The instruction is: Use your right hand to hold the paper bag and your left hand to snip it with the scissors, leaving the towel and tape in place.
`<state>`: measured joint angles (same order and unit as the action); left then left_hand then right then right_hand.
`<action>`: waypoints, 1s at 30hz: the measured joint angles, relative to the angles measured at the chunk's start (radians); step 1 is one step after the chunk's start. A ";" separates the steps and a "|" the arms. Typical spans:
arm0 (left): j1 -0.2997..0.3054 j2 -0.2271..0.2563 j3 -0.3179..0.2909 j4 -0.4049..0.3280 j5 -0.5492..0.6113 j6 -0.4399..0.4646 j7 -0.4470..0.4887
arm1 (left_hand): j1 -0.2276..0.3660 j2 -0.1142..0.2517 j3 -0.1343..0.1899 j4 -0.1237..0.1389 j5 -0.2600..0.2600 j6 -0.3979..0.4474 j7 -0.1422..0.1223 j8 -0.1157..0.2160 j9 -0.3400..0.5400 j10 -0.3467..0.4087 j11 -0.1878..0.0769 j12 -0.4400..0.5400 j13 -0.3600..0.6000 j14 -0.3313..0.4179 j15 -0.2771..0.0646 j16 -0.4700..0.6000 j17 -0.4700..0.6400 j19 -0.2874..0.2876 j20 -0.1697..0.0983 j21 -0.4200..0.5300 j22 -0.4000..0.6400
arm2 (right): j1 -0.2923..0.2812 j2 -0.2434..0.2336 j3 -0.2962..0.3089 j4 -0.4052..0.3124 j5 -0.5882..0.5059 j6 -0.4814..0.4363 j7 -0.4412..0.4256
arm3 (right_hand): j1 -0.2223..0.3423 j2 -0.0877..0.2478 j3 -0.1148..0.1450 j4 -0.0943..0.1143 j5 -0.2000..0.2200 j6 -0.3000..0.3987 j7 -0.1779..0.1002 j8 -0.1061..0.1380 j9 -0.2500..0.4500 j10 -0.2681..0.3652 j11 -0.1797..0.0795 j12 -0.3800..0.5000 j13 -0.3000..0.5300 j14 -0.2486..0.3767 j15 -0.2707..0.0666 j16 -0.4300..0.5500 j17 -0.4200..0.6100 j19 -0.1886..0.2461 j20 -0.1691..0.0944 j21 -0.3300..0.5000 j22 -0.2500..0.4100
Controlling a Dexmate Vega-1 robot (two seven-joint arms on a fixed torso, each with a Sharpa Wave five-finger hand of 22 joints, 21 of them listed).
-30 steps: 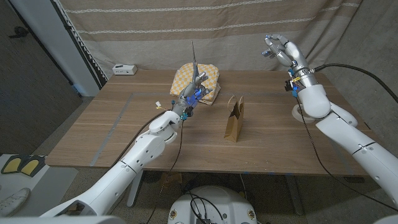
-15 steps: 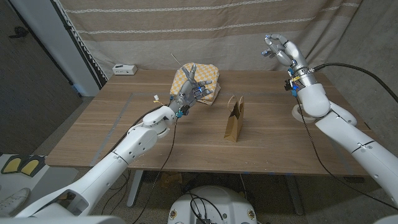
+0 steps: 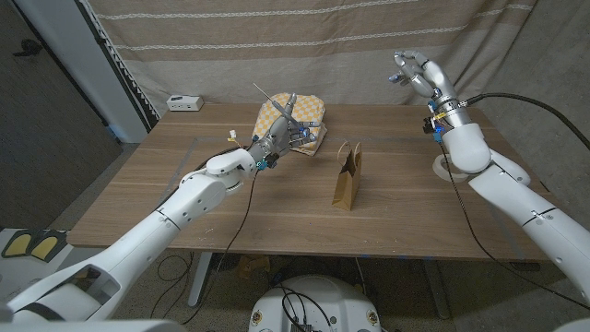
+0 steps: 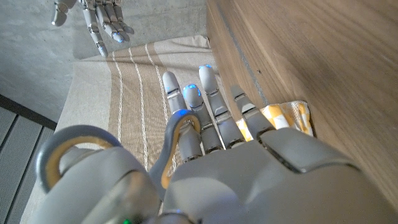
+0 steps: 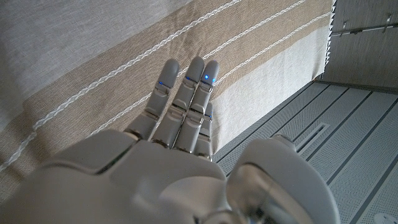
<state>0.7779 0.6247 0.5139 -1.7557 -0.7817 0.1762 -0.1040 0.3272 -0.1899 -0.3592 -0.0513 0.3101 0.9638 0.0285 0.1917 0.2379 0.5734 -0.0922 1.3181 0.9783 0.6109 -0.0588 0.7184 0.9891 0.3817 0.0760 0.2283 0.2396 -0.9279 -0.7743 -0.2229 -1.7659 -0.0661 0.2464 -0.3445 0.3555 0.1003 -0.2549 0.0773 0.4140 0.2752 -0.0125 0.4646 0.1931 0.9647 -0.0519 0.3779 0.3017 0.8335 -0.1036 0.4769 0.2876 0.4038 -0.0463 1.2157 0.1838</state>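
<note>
The brown paper bag [image 3: 348, 177] stands upright mid-table, with neither hand touching it. My left hand [image 3: 283, 132] hovers to its left, in front of the yellow checked towel [image 3: 293, 112], and holds the scissors [image 3: 265, 95] with the blades slanting up and left. In the left wrist view the scissors' grey handle loop [image 4: 176, 138] sits against the fingers of my left hand [image 4: 249, 168], and a corner of the towel [image 4: 287, 116] shows past them. My right hand [image 3: 416, 73] is raised high at the right with fingers partly curled and holds nothing; in its own wrist view the right hand [image 5: 180, 149] faces the curtain.
A white roll of tape [image 3: 444, 168] lies at the table's right side, partly behind my right forearm. A small white device [image 3: 184, 102] sits at the far left corner. A striped curtain hangs behind the table [image 3: 138, 198].
My left hand has turned nearly in place in front of the towel, and the scissors have tipped from upright to a leftward slant. The right hand has stayed raised.
</note>
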 measured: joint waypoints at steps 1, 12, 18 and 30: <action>0.000 0.000 0.000 0.000 0.001 0.002 -0.003 | -0.001 0.001 0.000 0.000 0.000 0.000 0.000 0.000 0.002 -0.002 0.002 -0.002 -0.001 0.000 0.000 -0.002 -0.005 -0.004 -0.003 0.000 0.000 | 0.000 -0.001 0.002 0.000 0.001 0.000 0.000 | 0.000 0.000 0.000 0.000 0.000 0.000 0.000 0.000 0.000 0.000 0.000 0.000 0.000 0.000 0.000 0.000 0.000 0.000 0.000 0.000 0.000; -0.031 0.027 0.011 0.002 0.014 0.038 -0.047 | -0.018 0.008 0.008 -0.011 0.000 0.041 0.056 0.086 0.035 0.001 0.010 -0.011 -0.013 -0.004 -0.001 -0.010 -0.031 0.000 -0.014 -0.008 -0.003 | -0.009 -0.007 0.015 -0.003 0.006 0.001 -0.001 | -0.008 0.000 0.000 0.000 0.000 0.000 0.000 0.000 0.000 -0.004 0.004 0.000 0.000 -0.004 0.004 -0.004 -0.001 0.000 0.000 0.000 0.000; -0.029 0.030 0.010 -0.009 0.020 0.043 -0.034 | -0.018 0.008 0.008 -0.028 0.000 0.157 0.052 0.185 0.124 0.053 0.010 0.006 -0.009 0.030 0.000 0.007 -0.031 0.010 -0.023 -0.001 0.000 | -0.012 -0.008 0.019 -0.004 0.007 0.001 -0.006 | -0.008 0.000 0.000 0.000 -0.004 0.000 0.000 -0.009 0.000 -0.004 0.004 0.000 0.000 -0.004 0.003 -0.006 -0.005 0.000 0.000 0.000 0.000; -0.012 0.032 -0.001 -0.022 0.024 0.049 -0.004 | -0.018 0.008 0.010 -0.071 0.006 0.199 0.052 0.696 0.880 0.155 0.039 0.057 0.070 0.078 -0.005 0.058 -0.044 0.037 -0.043 -0.001 0.010 | -0.013 -0.012 0.028 -0.008 0.004 -0.003 -0.014 | -0.012 -0.004 0.000 0.000 -0.004 0.000 0.000 -0.014 0.000 -0.004 0.004 0.000 0.000 -0.003 0.003 -0.008 -0.005 0.000 0.000 -0.008 0.000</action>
<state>0.7656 0.6570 0.5131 -1.7776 -0.7578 0.2253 -0.1082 0.3097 -0.1822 -0.3493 -0.1218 0.3162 1.1624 0.0809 0.8878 1.1181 0.7285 -0.0528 1.3751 1.0479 0.6887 -0.0637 0.7759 0.9456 0.4186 0.0332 0.2273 0.2500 -0.9410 -0.7865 -0.1946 -1.7735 -0.0622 0.2429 -0.3581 0.3435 0.0962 -0.2549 0.0774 0.4101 0.2752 -0.0126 0.4510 0.1931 0.9607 -0.0481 0.3779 0.3017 0.8301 -0.1002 0.4693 0.2830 0.4038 -0.0463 1.2081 0.1838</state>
